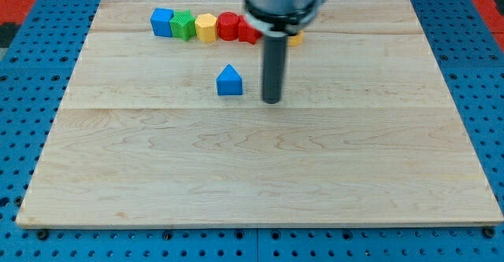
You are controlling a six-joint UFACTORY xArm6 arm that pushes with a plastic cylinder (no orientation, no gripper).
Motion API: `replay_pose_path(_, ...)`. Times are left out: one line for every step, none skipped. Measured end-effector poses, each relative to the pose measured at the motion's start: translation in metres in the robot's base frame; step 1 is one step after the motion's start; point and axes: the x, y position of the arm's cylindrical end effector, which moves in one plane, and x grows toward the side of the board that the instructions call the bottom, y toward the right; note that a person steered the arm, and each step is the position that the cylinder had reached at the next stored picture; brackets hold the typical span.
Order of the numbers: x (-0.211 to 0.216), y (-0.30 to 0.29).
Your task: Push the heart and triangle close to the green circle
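Wooden bench [260,175] fills your view, bare across its bottom half. Farther up, my tip [272,101] rests on the wood just to the view's right of the blue triangle-topped block [229,81], a small gap between them. You see no fingers here, only the straight dark rod. Near the view's top a touching row runs left to right: blue block [162,22], green block [183,25], yellow block [205,27], red block [228,26], then another red block [247,33] and a yellow sliver [295,38], both partly hidden behind the arm, shapes unclear.
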Motion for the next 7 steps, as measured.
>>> replay_pose_path(-0.014,-0.080)
replay_pose_path(-0.035,-0.081)
replay_pose_path(-0.047,-0.050)
replay_pose_path(-0.048,-0.023)
replay_pose_path(-0.035,-0.051)
replay_pose_path(-0.024,-0.094)
replay_pose_path(0.002,-0.065)
